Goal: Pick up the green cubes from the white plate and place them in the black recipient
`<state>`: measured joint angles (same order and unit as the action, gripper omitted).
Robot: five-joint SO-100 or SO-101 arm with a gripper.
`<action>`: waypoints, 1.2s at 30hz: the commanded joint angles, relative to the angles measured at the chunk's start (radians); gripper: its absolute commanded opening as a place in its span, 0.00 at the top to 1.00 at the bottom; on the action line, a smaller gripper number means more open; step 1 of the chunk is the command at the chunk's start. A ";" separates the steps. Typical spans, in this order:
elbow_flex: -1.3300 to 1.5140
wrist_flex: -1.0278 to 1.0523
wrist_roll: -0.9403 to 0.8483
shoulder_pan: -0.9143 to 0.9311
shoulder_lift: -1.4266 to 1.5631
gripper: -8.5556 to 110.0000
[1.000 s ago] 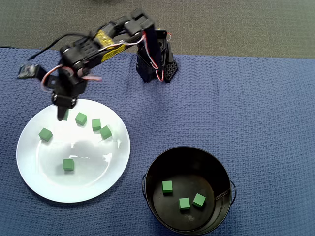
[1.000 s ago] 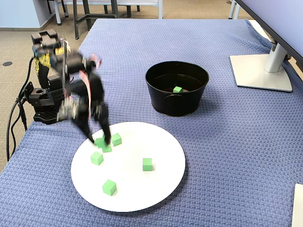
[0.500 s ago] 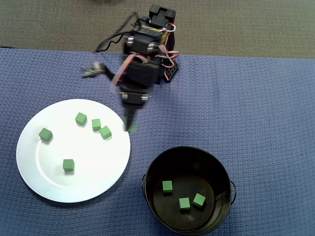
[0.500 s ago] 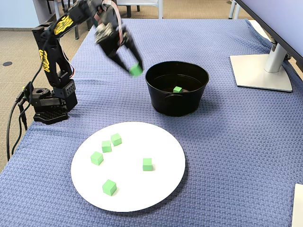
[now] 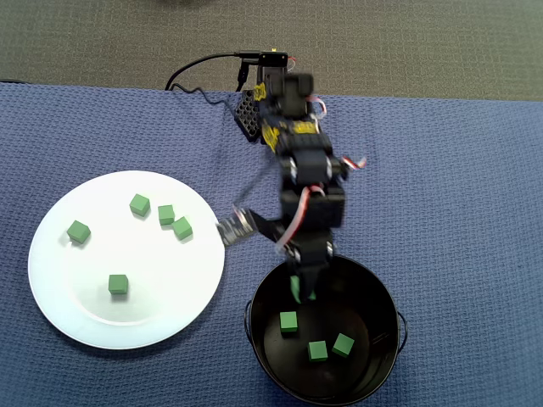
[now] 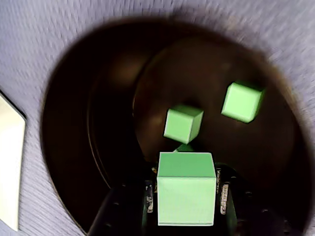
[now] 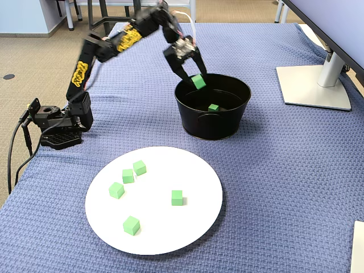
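Five green cubes on white plate, three in black recipient.

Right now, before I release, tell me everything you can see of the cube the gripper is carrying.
The held green cube is a small, matte, solid-green block with crisp edges, like the others. It sits tilted, pinched on two opposite sides by the gripper, its top and front faces showing in the wrist view. It hangs above the open mouth of the black pot, near the rim on the arm's side, touching nothing but the gripper. Three loose cubes lie on the pot floor beneath it.
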<state>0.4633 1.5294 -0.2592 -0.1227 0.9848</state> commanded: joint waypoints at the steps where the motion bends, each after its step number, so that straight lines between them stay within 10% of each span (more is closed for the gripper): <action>1: -0.118 -0.014 -0.034 -0.067 -0.054 0.65; 9: -0.018 -0.018 -0.083 -0.037 0.048 0.55; 19: 0.382 -0.077 -0.172 0.376 0.446 0.93; 36: 0.348 -0.170 -0.212 0.950 0.040 0.71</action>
<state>0.9434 1.3438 -0.4495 0.7762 1.0861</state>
